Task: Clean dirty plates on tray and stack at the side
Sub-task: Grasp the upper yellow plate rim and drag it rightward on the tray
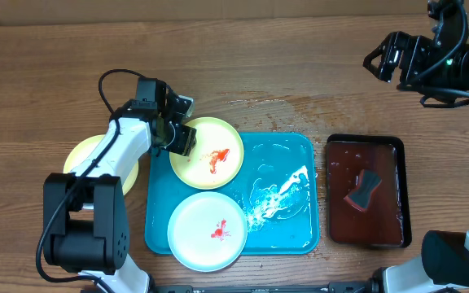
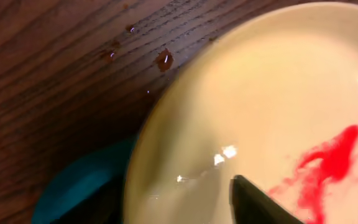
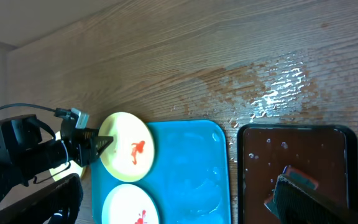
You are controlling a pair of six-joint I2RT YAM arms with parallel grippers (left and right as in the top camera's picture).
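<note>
While the left gripper (image 1: 181, 138) is sitting at the left rim of the yellow plate (image 1: 210, 155), I cannot tell whether it is pinching that rim or standing just off it. The wrist view is showing only one dark finger (image 2: 260, 202) over the plate's inner face. This plate is lying at the tray's (image 1: 291, 236) far-left corner, its edge overhanging the tray's rim, with a red smear (image 1: 216, 159) across it. The white plate (image 1: 207, 230), also smeared, is lying just beside it on the tray. A third plate (image 1: 80, 155) is sitting off the tray under the left arm.

The right gripper (image 1: 385, 57) is hovering spread wide, well apart from the black tray (image 1: 340, 228) and its sponge (image 1: 363, 190).

Slipping looks like the main risk. The rim is thin and shallow, the tray is glistening wet, and a partial bite could let the plate pivot and drop. Any tilt could be sending sauce onto the table (image 1: 39, 73). A low drag could be knocking the white plate or catching on the tray's rim.
</note>
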